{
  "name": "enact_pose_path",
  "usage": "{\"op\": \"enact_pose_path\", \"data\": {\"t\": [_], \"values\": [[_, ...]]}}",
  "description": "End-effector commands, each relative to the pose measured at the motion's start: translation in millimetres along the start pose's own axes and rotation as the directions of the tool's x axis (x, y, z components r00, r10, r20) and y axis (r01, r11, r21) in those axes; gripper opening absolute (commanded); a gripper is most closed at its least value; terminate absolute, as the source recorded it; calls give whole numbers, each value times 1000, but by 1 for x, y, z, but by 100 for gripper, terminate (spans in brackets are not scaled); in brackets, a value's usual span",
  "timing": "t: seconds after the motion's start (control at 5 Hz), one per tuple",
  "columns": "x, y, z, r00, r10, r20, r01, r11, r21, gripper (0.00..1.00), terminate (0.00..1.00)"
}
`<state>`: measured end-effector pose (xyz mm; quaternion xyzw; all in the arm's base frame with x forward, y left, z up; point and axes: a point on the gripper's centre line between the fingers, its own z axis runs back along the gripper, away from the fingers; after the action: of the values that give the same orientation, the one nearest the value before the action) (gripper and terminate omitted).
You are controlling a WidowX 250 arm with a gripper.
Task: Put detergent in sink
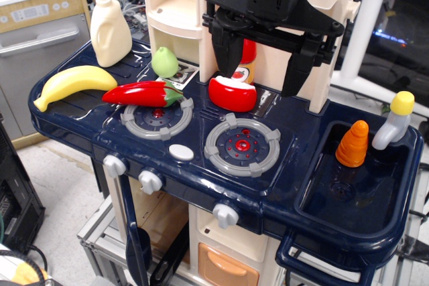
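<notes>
The detergent (pixel 109 29), a cream-white jug with a white cap and side handle, stands upright at the far left back corner of the navy toy counter. The sink (pixel 325 207), a deep dark navy basin with a round drain, is at the right end; its grey, yellow-tipped faucet (pixel 395 121) stands at its back right. An orange carrot (pixel 353 144) leans inside the sink near the faucet. My black gripper (pixel 263 70) hangs open and empty above the counter's middle back, over the red apple slice, far right of the detergent and left of the sink.
A yellow banana (pixel 72 84), red chili pepper (pixel 143 93), green pear (pixel 165 62) and red apple slice (pixel 232 94) lie on the counter. A red sauce bottle (pixel 246 61) stands behind the gripper. Two grey burners (pixel 242 145) and front knobs (pixel 150 181) sit below. Cream shelving (pixel 175 5) rises behind.
</notes>
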<state>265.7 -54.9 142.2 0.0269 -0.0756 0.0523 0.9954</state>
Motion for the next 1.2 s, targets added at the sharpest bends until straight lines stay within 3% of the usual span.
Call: {"op": "enact_pose_path", "data": {"t": [0.0,0.4,0.6,1.0], "values": [[0,0,0,1000,0,0,0,1000,0,100,0],[1,100,21,1000,15,16,-18,976,215,100,0],[14,144,21,998,-31,52,17,967,253,100,0],[55,194,5,982,-33,188,-11,973,229,100,0]]}}
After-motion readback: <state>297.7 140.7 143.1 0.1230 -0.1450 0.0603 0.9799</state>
